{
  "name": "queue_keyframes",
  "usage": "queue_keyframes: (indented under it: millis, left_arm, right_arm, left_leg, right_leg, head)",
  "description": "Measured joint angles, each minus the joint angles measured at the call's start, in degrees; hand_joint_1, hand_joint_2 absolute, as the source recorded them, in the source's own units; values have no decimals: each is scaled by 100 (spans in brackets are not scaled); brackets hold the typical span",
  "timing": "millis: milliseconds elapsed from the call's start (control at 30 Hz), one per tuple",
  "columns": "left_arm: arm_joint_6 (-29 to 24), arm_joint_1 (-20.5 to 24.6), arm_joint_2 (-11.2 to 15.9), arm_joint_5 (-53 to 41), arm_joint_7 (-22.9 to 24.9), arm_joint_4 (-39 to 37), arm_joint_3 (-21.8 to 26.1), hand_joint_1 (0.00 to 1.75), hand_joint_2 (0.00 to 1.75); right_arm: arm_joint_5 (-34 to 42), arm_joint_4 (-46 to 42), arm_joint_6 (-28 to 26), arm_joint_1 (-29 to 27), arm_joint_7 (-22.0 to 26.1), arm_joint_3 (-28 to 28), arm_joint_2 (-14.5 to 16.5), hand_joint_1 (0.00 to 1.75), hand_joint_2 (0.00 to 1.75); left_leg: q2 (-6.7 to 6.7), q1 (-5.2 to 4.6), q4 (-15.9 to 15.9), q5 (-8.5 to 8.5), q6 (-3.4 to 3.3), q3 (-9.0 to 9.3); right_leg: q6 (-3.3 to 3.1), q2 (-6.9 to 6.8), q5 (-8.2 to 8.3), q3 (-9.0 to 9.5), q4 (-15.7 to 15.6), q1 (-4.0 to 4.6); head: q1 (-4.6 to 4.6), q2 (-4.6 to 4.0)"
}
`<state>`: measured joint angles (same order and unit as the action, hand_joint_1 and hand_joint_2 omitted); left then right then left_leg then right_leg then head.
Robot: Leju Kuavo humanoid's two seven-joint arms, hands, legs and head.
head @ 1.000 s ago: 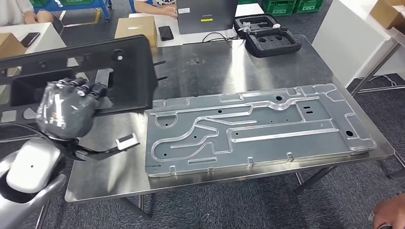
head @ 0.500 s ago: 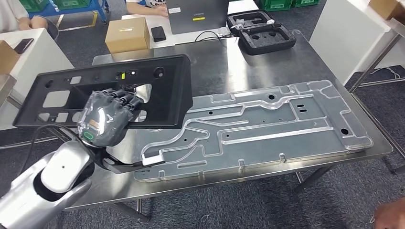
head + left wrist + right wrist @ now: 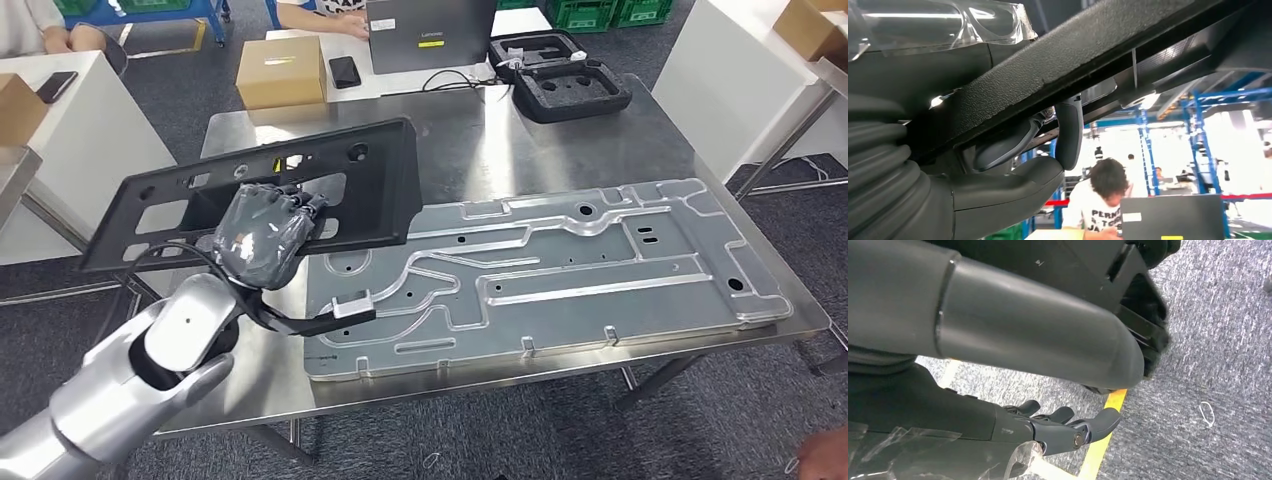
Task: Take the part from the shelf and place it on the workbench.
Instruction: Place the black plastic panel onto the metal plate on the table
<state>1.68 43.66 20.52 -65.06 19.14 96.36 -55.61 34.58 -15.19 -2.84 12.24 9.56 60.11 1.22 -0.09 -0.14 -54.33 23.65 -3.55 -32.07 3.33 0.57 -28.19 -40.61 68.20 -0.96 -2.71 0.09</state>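
Note:
The part is a long black plastic panel (image 3: 372, 188) with several cut-outs. My left hand (image 3: 262, 238) grips it from above at its near edge and holds it tilted above the left end of the steel workbench (image 3: 470, 130). Its right end hangs over the corner of a large grey metal plate (image 3: 560, 270) lying on the bench. In the left wrist view the panel (image 3: 1088, 55) runs across overhead, with my thumb (image 3: 1068, 130) curled against its underside. My right hand (image 3: 1068, 425) hangs over the carpet, fingers apart, holding nothing.
A cardboard box (image 3: 281, 72), a phone (image 3: 345, 70), a laptop (image 3: 430, 30) and a black foam case (image 3: 568, 85) sit at the bench's far end. A white table (image 3: 90, 120) stands to the left. A person's hand (image 3: 825, 462) shows at the near right corner.
The left hand has carried the panel rightward, from beside the bench's left edge to over the bench and the metal plate's corner. The camera has also shifted a little.

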Motion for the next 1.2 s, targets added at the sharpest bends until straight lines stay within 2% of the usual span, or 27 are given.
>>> queue_keyframes:
  millis: [67,100,167,233,267,300,367,400,433,467,500,533,600,667,733,800,900,933,967,1000,1067,1100,1133,1200]
  left_arm:
    - [-125,38,-82,-26,90,-161,-15,175,175]
    - [-163,62,-112,-50,114,-227,-24,175,175]
    - [-197,97,-153,-102,152,-345,-50,175,175]
    - [-204,104,-186,-133,189,-433,-75,87,175]
    - [-200,110,-197,-135,201,-466,-83,44,175]
    - [-191,119,-206,-127,206,-496,-88,0,175]
    - [-168,133,-225,-80,211,-567,-99,0,175]
    - [-163,132,-239,-43,219,-606,-105,0,175]
    - [-171,128,-256,-8,236,-639,-109,0,175]
    - [-195,127,-274,21,260,-663,-109,0,175]
    - [-228,131,-290,46,284,-680,-105,0,175]
    - [-268,138,-304,59,307,-691,-100,0,175]
    - [-396,148,-340,96,342,-710,-89,0,87]
    - [-538,142,-381,184,376,-745,-81,0,0]
    - [-607,117,-407,281,393,-796,-73,0,0]
    - [-639,91,-427,316,397,-849,-63,0,0]
    - [-685,20,-448,314,402,-926,-60,0,0]
    - [-700,-18,-450,314,405,-950,-60,0,0]
    - [-714,-50,-450,319,409,-968,-59,0,0]
    - [-728,-74,-450,326,419,-985,-56,0,0]
    - [-768,-98,-446,315,483,-1000,-29,0,0]
    - [-785,-104,-439,284,536,-1003,-1,0,0]
    - [-798,-108,-424,241,589,-1003,36,0,0]
    - [-795,-119,-380,160,667,-1003,98,0,0]
  right_arm:
    - [-18,0,1,3,-15,2,16,0,0]
    - [-25,0,1,3,-22,2,29,0,0]
    - [-32,0,1,2,-29,3,54,0,0]
    - [-34,0,1,2,-30,3,84,0,0]
    - [-34,0,0,2,-31,3,96,0,0]
    - [-34,0,0,3,-31,2,107,0,0]
    - [-35,0,-1,-1,-32,3,113,0,0]
    - [-36,0,1,-4,-32,3,115,0,0]
    - [-38,0,2,-6,-32,4,118,0,0]
    - [-40,0,4,-8,-32,4,122,0,0]
    - [-42,0,6,-8,-32,3,128,0,0]
    - [-45,0,8,-7,-31,3,139,0,0]
    - [-48,0,9,-6,-30,2,157,0,0]
    - [-49,0,9,-10,-30,2,169,0,0]
    - [-50,0,8,-12,-30,2,180,0,0]
    - [-53,0,7,-16,-29,3,187,0,0]
    - [-58,0,7,-43,-32,4,186,0,0]
    - [-59,0,6,-51,-33,4,185,0,0]
    - [-60,0,5,-59,-33,4,184,0,0]
    - [-59,1,3,-65,-33,4,182,0,0]
    - [-56,1,-3,-73,-35,4,174,0,0]
    - [-52,1,-7,-75,-36,3,170,0,0]
    - [-49,1,-9,-78,-37,3,168,0,0]
    - [-43,0,-14,-81,-38,2,168,0,0]
  left_leg:
    - [-7,-7,-43,46,48,4]
    - [-9,-17,-67,68,71,-2]
    - [-11,-36,-91,94,97,-15]
    - [-6,-20,-142,144,124,-37]
    - [-3,-7,-272,229,152,-96]
    - [-2,8,-531,370,188,-214]
    - [0,33,-1317,709,247,-589]
    - [0,42,-1666,814,262,-768]
    - [0,47,-1826,817,264,-866]
    - [0,49,-1763,719,257,-862]
    - [0,47,-1458,528,238,-740]
    - [2,41,-1017,304,207,-549]
    - [4,4,-287,38,149,-211]
    - [1,-36,-95,26,124,-119]
    - [0,-29,-42,-4,93,-90]
    - [7,1,34,-46,39,-34]
    - [9,-1,52,-55,-4,-10]
    - [7,-7,49,-51,-7,-9]
    - [3,-8,43,-46,-7,-7]
    - [-5,-4,33,-39,0,-5]
    - [-24,-8,-24,4,40,-14]
    - [-32,-16,-59,30,65,-27]
    - [-36,-29,-84,51,87,-38]
    - [-40,-29,-95,61,111,-46]
  right_leg:
    - [-4,-1,342,387,-814,-21]
    - [-21,2,423,508,-1067,-25]
    - [-78,16,437,558,-1183,-7]
    - [-136,18,439,561,-1189,-13]
    - [-164,19,441,564,-1193,-23]
    - [-186,18,443,567,-1197,-35]
    - [-209,18,436,567,-1196,-36]
    - [-214,19,433,568,-1196,-36]
    - [-216,20,430,569,-1195,-36]
    - [-217,23,427,573,-1195,-35]
    - [-214,26,423,583,-1195,-34]
    - [-210,30,419,594,-1197,-34]
    - [-186,34,413,601,-1203,-18]
    - [-138,32,418,599,-1218,-15]
    - [-71,26,410,619,-1230,-23]
    - [-26,11,230,525,-980,-14]
    - [-5,-1,-281,-3,134,-10]
    - [1,-2,-341,-135,386,-10]
    - [6,-3,-282,-149,398,-11]
    - [8,-4,-132,-50,184,-14]
    - [12,-6,233,355,-625,-24]
    - [0,-2,341,512,-942,-28]
    - [-20,2,386,605,-1131,-25]
    - [-87,8,385,620,-1179,-10]
  head:
    - [1,0]
    - [1,0]
    - [-1,0]
    - [-5,0]
    - [-10,0]
    - [-15,0]
    - [-24,0]
    - [-26,0]
    - [-27,0]
    - [-28,0]
    - [-28,0]
    - [-28,0]
    - [-28,0]
    - [-27,0]
    - [-27,0]
    - [-19,0]
    - [2,0]
    - [5,0]
    - [5,0]
    - [5,0]
    - [6,0]
    - [5,0]
    - [4,0]
    - [1,0]
